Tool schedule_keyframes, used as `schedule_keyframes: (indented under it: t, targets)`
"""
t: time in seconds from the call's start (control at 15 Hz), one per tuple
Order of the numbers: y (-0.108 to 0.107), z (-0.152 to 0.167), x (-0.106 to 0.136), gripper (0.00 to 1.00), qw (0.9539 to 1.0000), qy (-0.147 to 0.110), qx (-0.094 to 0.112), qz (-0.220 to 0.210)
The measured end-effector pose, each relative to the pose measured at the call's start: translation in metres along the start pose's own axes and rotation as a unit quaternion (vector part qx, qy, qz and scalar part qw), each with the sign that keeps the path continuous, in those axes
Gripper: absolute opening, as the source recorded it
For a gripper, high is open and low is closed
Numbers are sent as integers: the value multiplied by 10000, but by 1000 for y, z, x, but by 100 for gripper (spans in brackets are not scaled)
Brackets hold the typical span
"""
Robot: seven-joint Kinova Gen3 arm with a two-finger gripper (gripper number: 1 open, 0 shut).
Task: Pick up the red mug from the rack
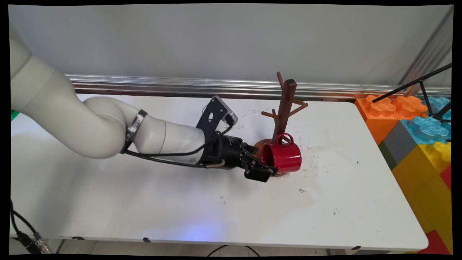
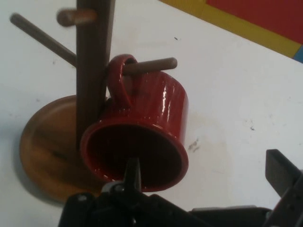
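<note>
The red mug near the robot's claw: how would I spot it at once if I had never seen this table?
Look across the white table to the dark wooden peg stand toward its back. The red mug hangs by its handle on a low peg, just above the stand's round base, mouth turned toward the black gripper. It is the only glossy red thing on the table.

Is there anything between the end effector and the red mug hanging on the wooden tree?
Nothing visible. The end effector is open right at the rim of the red mug, which hangs by its handle on a peg of the mug tree. One finger shows at the mug's mouth.
</note>
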Motion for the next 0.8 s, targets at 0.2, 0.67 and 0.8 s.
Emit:
schedule_keyframes:
  t: [0.2,0.67,0.8]
  targets:
    - [-1,8,-7,100,10000,71,-54,-44]
    - [-3,37,-23,100,9992,267,-262,-134]
    - [-5,47,-25,100,9989,320,-291,-184]
